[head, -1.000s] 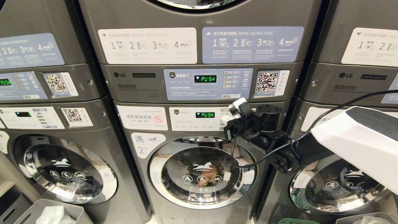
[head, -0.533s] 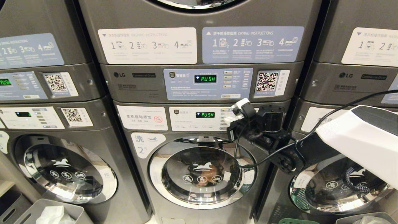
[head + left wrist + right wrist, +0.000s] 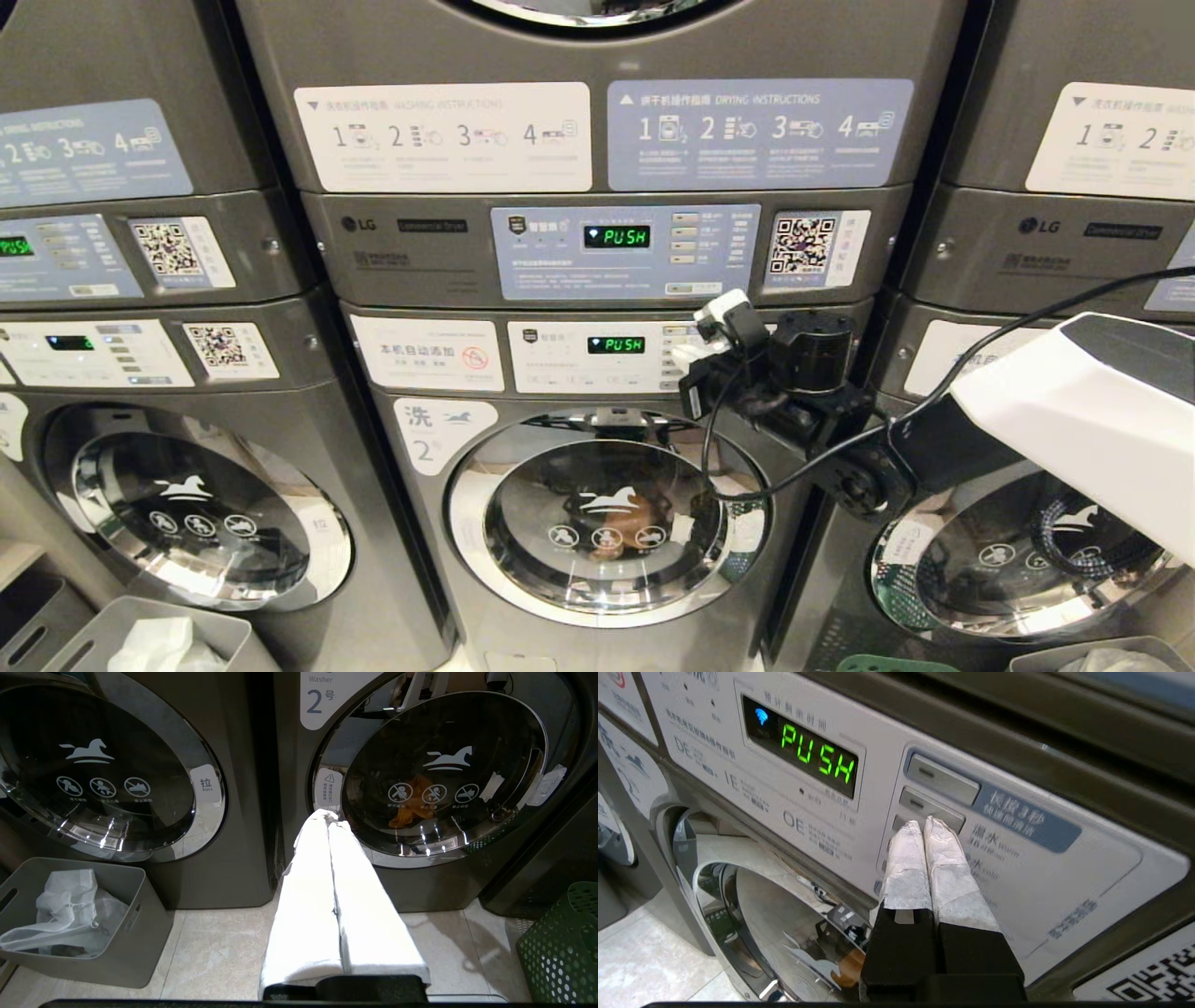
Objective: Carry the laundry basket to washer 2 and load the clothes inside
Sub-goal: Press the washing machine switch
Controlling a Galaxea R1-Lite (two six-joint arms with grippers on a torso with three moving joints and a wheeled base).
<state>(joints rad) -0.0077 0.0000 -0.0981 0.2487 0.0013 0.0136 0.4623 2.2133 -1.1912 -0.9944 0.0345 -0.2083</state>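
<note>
1. Head view: Three front-loading machines stood side by side at floor level, each with another unit stacked above. Washer 2 [image 3: 607, 523] sat in the middle with its round chrome-ringed door shut and a white label bearing a horse and a "2" at its upper left. Two green displays on the middle stack read "PUSH", one on each control panel. The right hand [image 3: 693, 341] reached in from the right, its two white-taped fingers pressed together and empty, their tips at the column of buttons on the lower panel [image 3: 597, 357]. A sliver of the laundry basket [image 3: 882, 665], dark green, showed at the bottom edge, right of washer 2. Two grey bins occupied the bottom corners, and the left one [image 3: 210, 635] held a white bag.

2. Left wrist view: The left hand [image 3: 330, 820] hung low before washer 2, its two white fingers closed flat against each other, gripping nothing. One orange garment [image 3: 413, 807] lay behind the door glass. The perforated basket stood on the tiled floor [image 3: 219, 947], beside the machine's right corner. Two doors were in sight, both shut.

3. Right wrist view: The two fingertips [image 3: 941, 828] met the third button down. Two buttons above it stayed clear.
</note>
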